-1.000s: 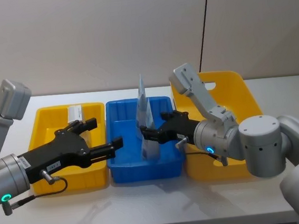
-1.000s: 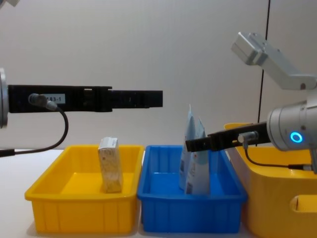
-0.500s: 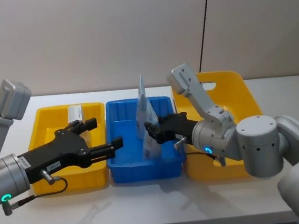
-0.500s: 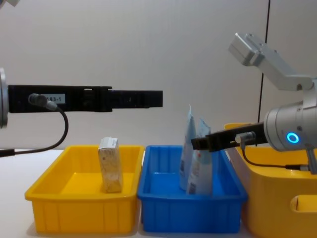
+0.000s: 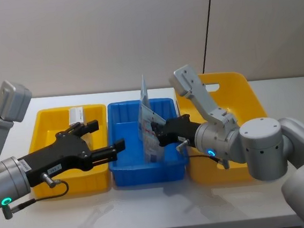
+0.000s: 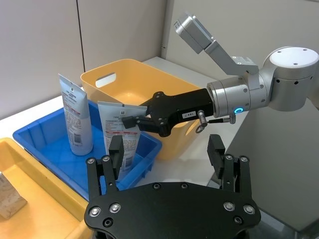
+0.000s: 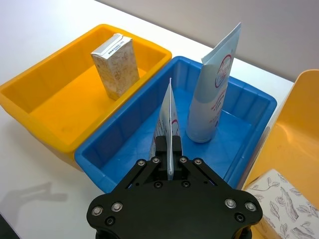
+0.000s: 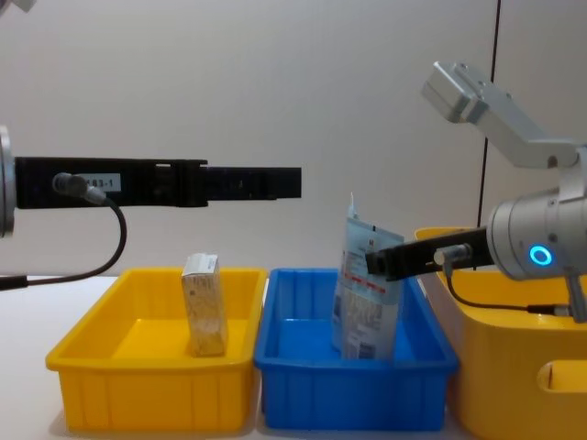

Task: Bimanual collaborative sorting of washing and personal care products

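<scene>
Gripping a pale-blue pouch (image 5: 150, 135) by its side edge, the right end effector (image 5: 158, 133) holds it upright in the blue tray (image 5: 126, 173) (second pouch (image 7: 213, 93) just beyond); left end effector (image 5: 109, 138) hovers open.

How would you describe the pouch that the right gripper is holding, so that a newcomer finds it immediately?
Look at the blue tray in the middle, between the two yellow ones. Two pale-blue pouches stand in it; the held pouch is the nearer, shorter one, pinched at its side edge by the right gripper, while the taller pouch stands free behind it.
</scene>
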You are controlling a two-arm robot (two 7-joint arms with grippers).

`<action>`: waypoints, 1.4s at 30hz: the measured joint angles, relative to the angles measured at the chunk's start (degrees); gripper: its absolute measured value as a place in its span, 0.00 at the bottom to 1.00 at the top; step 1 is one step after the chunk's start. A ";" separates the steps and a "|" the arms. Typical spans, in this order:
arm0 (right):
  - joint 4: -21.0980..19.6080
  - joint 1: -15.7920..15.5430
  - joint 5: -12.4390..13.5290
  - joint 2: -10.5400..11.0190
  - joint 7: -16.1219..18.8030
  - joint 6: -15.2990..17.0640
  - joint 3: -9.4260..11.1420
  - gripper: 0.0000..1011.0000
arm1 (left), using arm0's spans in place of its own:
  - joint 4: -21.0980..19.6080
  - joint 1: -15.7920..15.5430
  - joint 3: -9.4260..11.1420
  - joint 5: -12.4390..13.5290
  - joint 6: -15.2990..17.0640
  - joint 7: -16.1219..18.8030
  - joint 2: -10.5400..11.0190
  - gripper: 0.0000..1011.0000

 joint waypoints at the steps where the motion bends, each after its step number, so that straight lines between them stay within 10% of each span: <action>1: -0.03 -0.02 -0.01 0.01 0.00 0.01 0.03 0.03 | 0.00 0.00 0.00 0.00 0.00 0.00 0.00 0.99; 18: -4.75 -1.72 0.25 1.21 -0.27 -0.14 2.14 0.03 | 0.00 0.00 0.00 0.00 0.00 0.00 0.00 0.99; 42: -14.53 -2.06 4.25 3.41 0.68 -2.04 10.48 0.03 | 0.00 0.00 0.00 0.00 0.00 0.00 0.00 0.99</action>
